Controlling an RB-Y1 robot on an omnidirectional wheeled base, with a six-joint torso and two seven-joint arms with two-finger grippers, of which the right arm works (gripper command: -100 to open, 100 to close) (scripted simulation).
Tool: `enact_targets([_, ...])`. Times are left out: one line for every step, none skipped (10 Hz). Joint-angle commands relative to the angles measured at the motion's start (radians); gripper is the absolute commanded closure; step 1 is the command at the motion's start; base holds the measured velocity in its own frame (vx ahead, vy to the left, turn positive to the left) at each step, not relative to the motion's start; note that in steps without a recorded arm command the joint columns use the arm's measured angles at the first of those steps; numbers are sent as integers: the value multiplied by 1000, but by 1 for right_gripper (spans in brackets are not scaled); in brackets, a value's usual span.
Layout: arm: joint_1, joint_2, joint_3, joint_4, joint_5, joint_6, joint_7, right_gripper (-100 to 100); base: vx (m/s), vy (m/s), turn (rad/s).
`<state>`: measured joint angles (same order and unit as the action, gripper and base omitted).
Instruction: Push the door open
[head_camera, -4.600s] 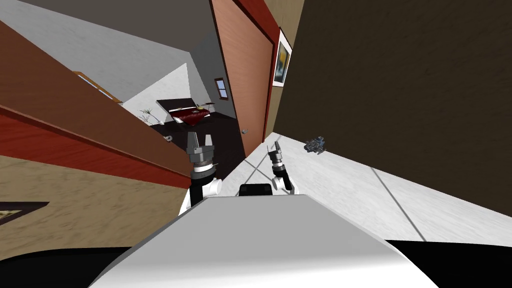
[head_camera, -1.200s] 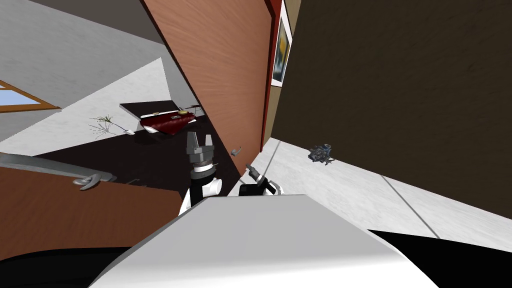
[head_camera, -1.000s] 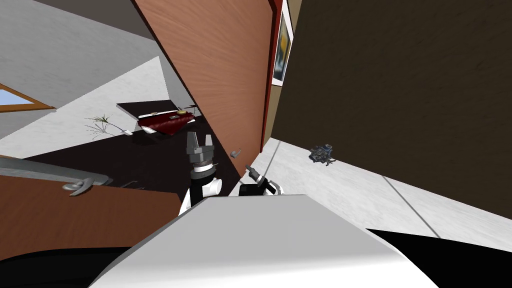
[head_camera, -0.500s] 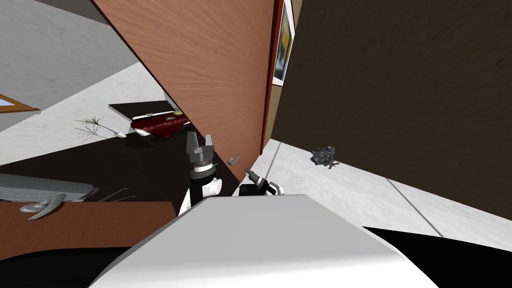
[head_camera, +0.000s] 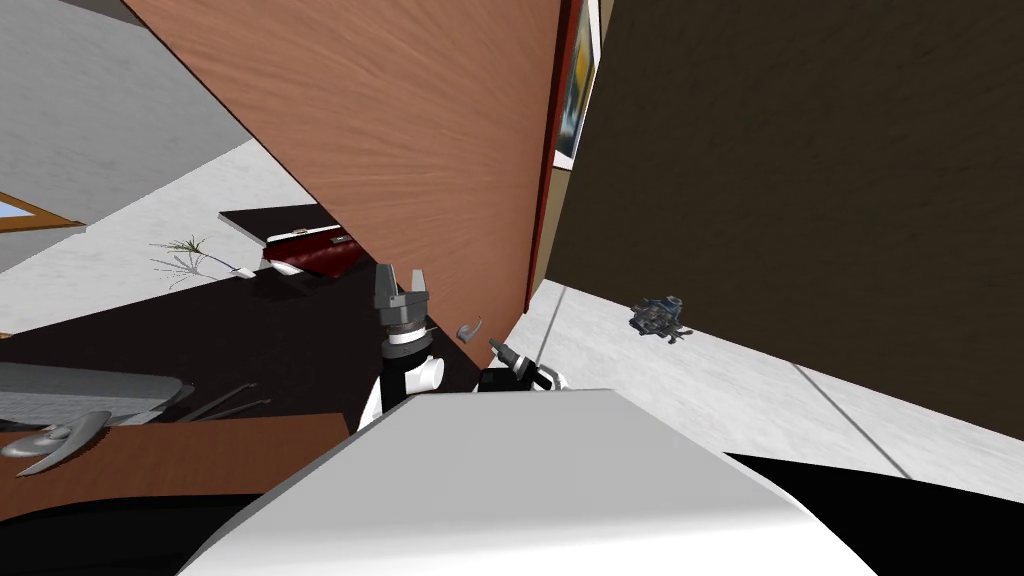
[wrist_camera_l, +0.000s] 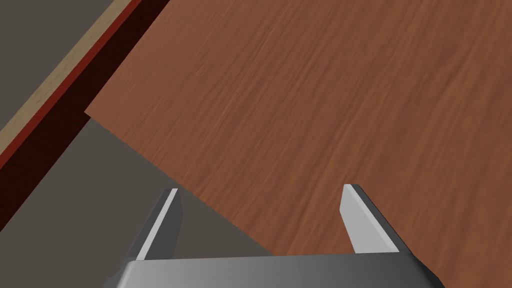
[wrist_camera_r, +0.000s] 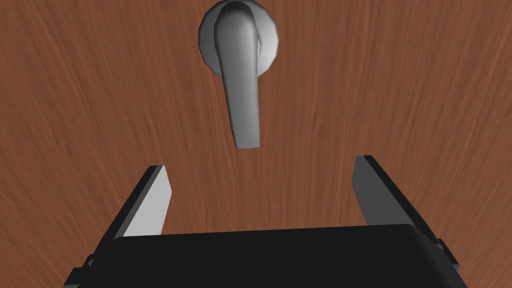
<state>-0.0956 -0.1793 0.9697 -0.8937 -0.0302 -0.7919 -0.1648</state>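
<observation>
Right wrist view: the push on the door (wrist_camera_r: 100, 100) looked under way, the right jaws wide and empty just short of its lever handle (wrist_camera_r: 241, 100).
Seen from the head view, the reddish-brown wood-grain door stood part-way open, slanting ahead of the robot into a room with a dark floor and a bed (head_camera: 300, 245). The right jaws faced the panel squarely beside the grey lever, though I could not tell whether they touched the wood. The left jaws, also spread and holding nothing, were raised before the same panel near one of its edges. By my reckoning the next move called for a flat press on the handle side, following the door's arc forward without snagging the lever.
</observation>
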Motion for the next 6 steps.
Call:
enact_targets([2,6,-4,8,1,-3,4,-100,127,150,52])
enact_targets([4,11,-8,15,1,-6,7,-100,140,158,28])
enact_targets([5,14,-10,19,1,-8,8,-100,121,157,29])
enact_targets([7,19,-14,26,2,-11,11,-100,123,141,35])
enact_targets([9,23,-17,32,2,-13,14,-100,151,155,45])
enact_targets([10,26,-19,36,3,-15,15,-100,132,159,30])
